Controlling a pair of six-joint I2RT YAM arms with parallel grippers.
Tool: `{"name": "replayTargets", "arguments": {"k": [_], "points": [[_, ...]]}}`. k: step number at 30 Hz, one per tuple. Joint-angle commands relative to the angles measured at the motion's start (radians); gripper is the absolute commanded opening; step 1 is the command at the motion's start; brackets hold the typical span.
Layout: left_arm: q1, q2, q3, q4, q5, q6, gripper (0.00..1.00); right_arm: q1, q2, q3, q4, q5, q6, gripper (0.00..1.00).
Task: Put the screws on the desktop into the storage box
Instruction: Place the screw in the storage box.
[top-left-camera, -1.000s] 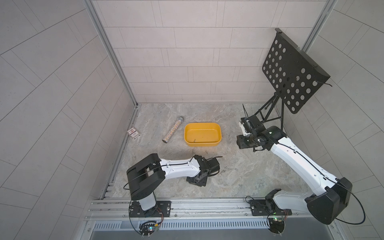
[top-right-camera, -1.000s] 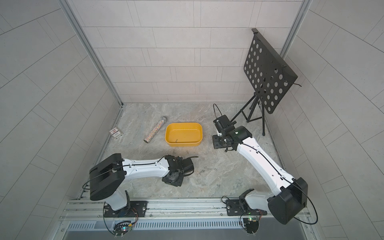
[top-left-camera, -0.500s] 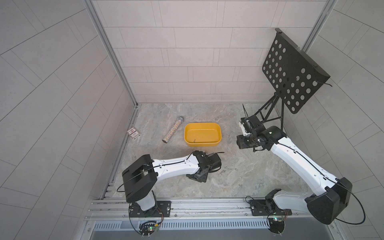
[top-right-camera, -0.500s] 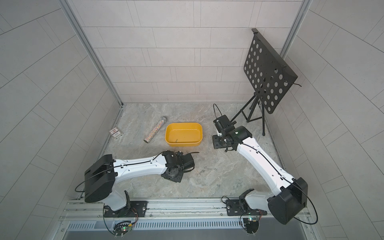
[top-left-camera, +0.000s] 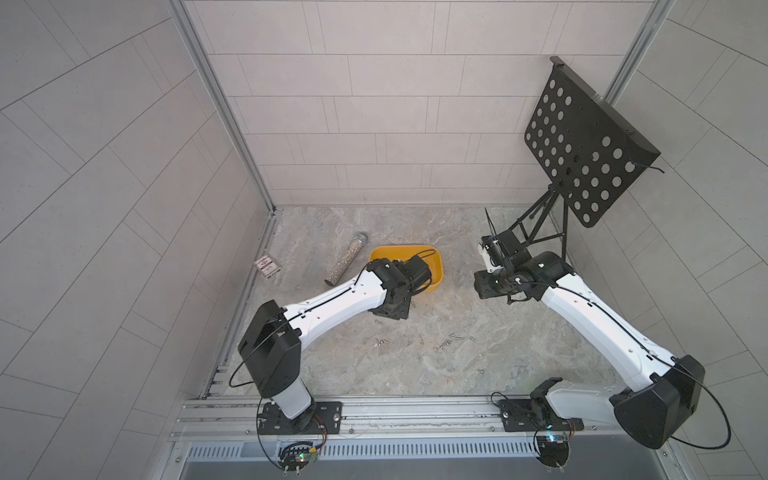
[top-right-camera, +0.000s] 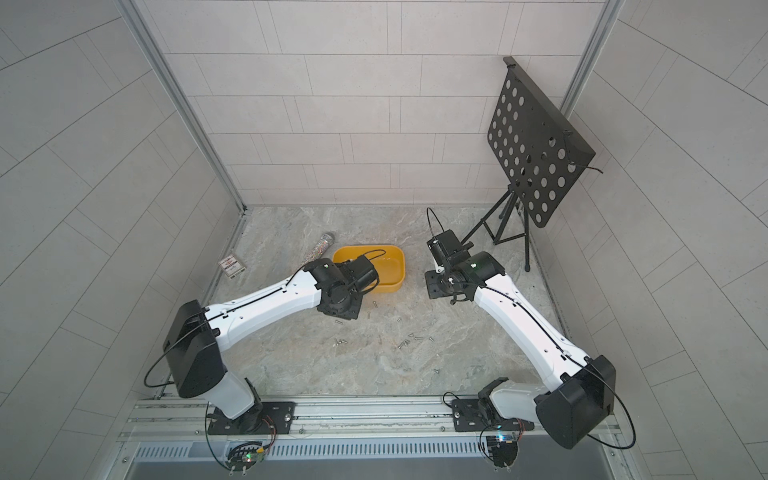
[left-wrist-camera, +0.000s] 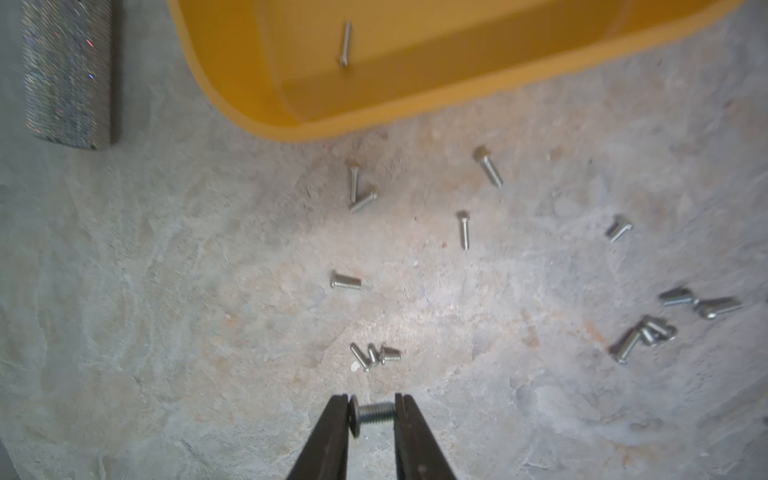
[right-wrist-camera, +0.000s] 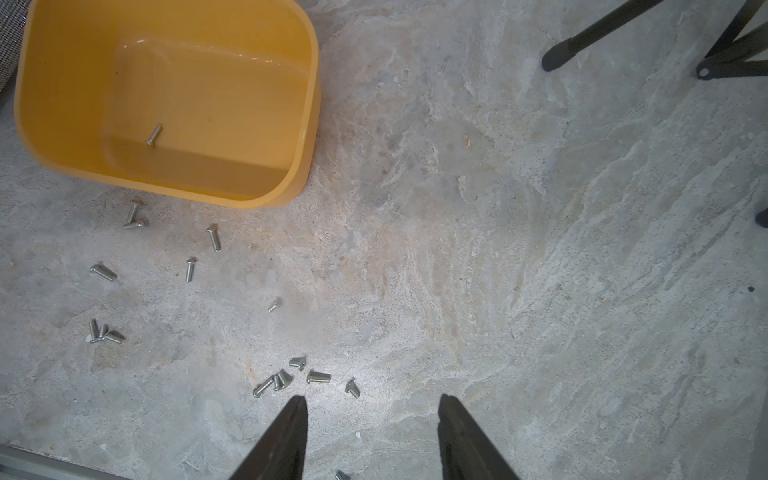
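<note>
The yellow storage box (top-left-camera: 435, 266) (top-right-camera: 397, 266) stands on the marble desktop (top-left-camera: 415, 374) with one screw (left-wrist-camera: 345, 43) (right-wrist-camera: 153, 135) lying inside it. Several screws (top-left-camera: 446, 343) (top-right-camera: 405, 343) (left-wrist-camera: 463, 228) (right-wrist-camera: 214, 237) are scattered in front of the box. My left gripper (left-wrist-camera: 372, 401) is shut on one screw (left-wrist-camera: 374, 412), held crosswise between its tips above the desktop, near the box's front left corner. In both top views the wrist hides its fingers. My right gripper (right-wrist-camera: 372, 399) (top-left-camera: 484, 284) hangs open and empty to the right of the box.
A glittery tube (top-left-camera: 347, 259) (left-wrist-camera: 68, 70) lies left of the box, and a small red-and-white card box (top-left-camera: 267, 266) sits by the left wall. A black perforated stand (top-left-camera: 582, 141) on tripod legs (right-wrist-camera: 582, 41) fills the back right corner. A metal rail (top-left-camera: 395, 409) runs along the front edge.
My left arm has swung away from the front of the desktop towards the yellow box, carrying the screw. The right arm has not moved.
</note>
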Motion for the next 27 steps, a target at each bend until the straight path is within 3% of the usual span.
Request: {"name": "replayTargets", "arguments": {"k": [1,14,27], "points": [[0.044,0.064,0.118,-0.054,-0.03,0.097,0.25,-0.009,0.003,0.021,-0.034,0.023,-0.014,0.55],[0.198,0.394,0.529,-0.09,0.049,0.21,0.25,-0.035,0.008,0.004,-0.043,0.02,-0.031,0.55],[0.259,0.589,0.645,-0.084,0.093,0.228,0.25,-0.055,0.044,-0.027,-0.015,0.006,-0.03,0.55]]}}
